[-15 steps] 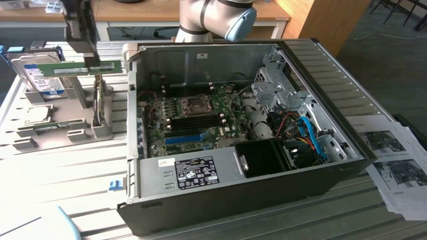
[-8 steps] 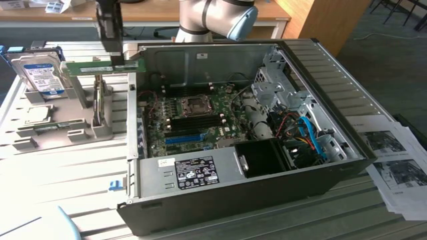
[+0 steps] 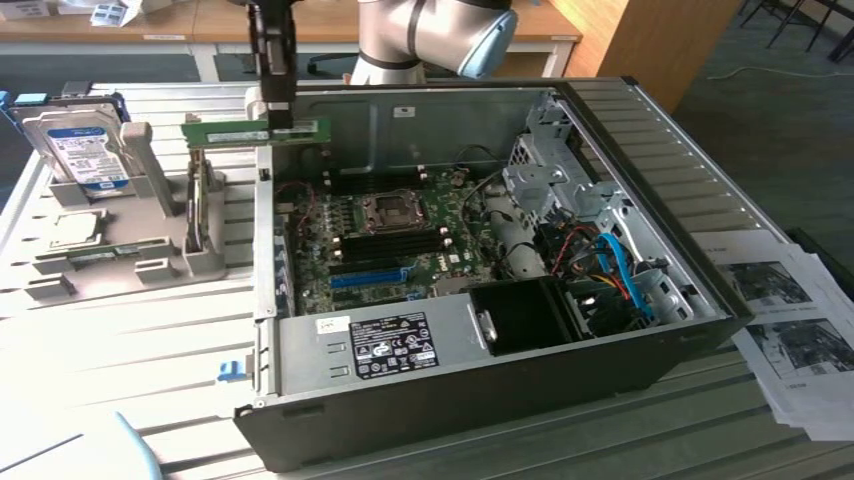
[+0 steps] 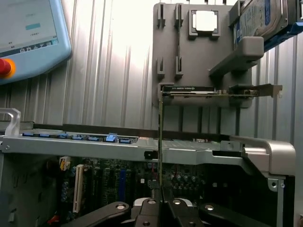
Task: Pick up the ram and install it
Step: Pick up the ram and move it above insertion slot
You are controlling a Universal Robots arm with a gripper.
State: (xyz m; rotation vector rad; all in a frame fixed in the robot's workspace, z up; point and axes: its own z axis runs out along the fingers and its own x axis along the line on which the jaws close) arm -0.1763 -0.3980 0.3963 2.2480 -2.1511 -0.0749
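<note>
The ram (image 3: pixel 238 131) is a thin green stick held level in the air, over the open computer case's (image 3: pixel 534 380) wall on the exterior view's left. My gripper (image 3: pixel 280 118) hangs down from above and is shut on the stick near its middle. In the wrist view the ram (image 4: pixel 160 142) shows edge-on as a thin line rising from between my fingertips (image 4: pixel 161 208), with the case rim and the motherboard behind it. The black memory slots (image 3: pixel 390 243) lie on the motherboard inside the case, below and to the exterior view's right of the stick.
A grey parts holder (image 3: pixel 120 255) sits on the exterior view's left of the case, carrying a hard drive (image 3: pixel 80 150), a processor chip (image 3: pixel 74 228) and an upright card (image 3: pixel 200 215). Printed papers (image 3: pixel 787 320) lie at the right. A teach pendant (image 4: pixel 28 33) lies on the slatted table.
</note>
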